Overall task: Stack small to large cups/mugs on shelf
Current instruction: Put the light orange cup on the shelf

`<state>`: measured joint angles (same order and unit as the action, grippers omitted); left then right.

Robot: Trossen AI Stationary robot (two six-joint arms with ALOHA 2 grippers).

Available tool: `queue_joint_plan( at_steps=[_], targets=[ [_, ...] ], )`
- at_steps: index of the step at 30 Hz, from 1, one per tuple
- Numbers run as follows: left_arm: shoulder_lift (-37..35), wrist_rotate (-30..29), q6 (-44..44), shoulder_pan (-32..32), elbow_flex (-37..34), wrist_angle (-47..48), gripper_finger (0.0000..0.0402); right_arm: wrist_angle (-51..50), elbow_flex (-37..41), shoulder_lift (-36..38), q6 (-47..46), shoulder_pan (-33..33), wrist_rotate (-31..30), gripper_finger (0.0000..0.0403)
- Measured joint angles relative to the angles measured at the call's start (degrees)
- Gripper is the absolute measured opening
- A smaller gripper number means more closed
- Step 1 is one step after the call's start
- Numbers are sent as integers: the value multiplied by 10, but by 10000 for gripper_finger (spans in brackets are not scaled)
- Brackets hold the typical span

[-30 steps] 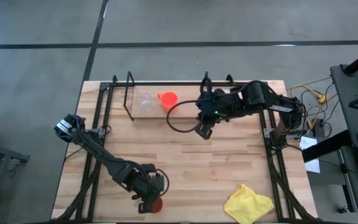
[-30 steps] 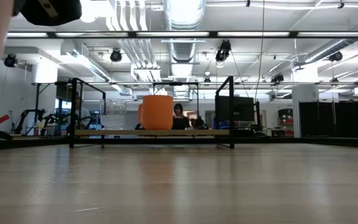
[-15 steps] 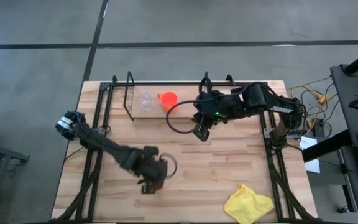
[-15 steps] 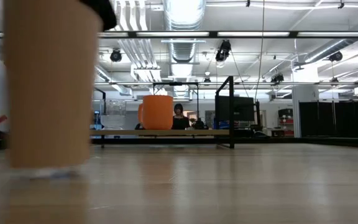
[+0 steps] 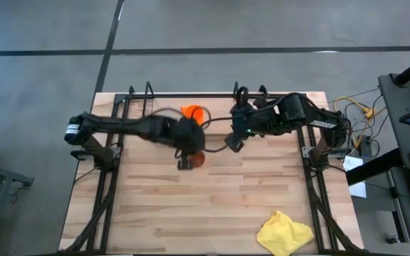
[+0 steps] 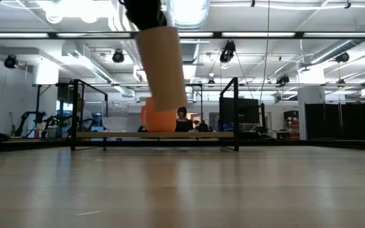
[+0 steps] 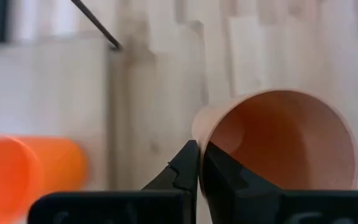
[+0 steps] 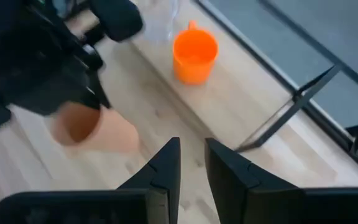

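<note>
The tumbler [image 5: 197, 158], lifted off the surface's near edge, is now held tilted by its rim in the closed left claw [image 5: 184, 161] beside the shelf [image 5: 148, 96], while the right claw [image 8: 191, 163] is held narrowly parted nearby.

A light butcher-block table [image 5: 212, 206] carries everything, its planks running across the width between dark frame rails. Along its far edge stands the black wire shelf [image 5: 148, 96] on a pale wooden base, and on that base sits the orange mug [image 8: 194, 56] (its handle turned to the left), with a small clear glass [image 8: 163, 22] just beside it. A crumpled yellow cloth [image 5: 285, 232] lies near the front right corner, well apart from the shelf.
</note>
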<state>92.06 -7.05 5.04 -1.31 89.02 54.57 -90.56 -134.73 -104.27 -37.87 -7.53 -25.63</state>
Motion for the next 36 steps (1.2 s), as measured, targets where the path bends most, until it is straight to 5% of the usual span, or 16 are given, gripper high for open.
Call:
queue_joint_plan(
  at_steps=[11, 20, 36],
  targets=[
    [81, 1, 95, 106, 108, -10, 0, 6, 2, 2, -23, 7, -56, 68],
    [170, 5, 120, 165, 175, -15, 0, 6, 2, 4, -57, 12, -249, 68],
    [192, 45, 120, 241, 223, -26, 0, 5, 2, 7, -26, 50, -252, 68]
  ],
)
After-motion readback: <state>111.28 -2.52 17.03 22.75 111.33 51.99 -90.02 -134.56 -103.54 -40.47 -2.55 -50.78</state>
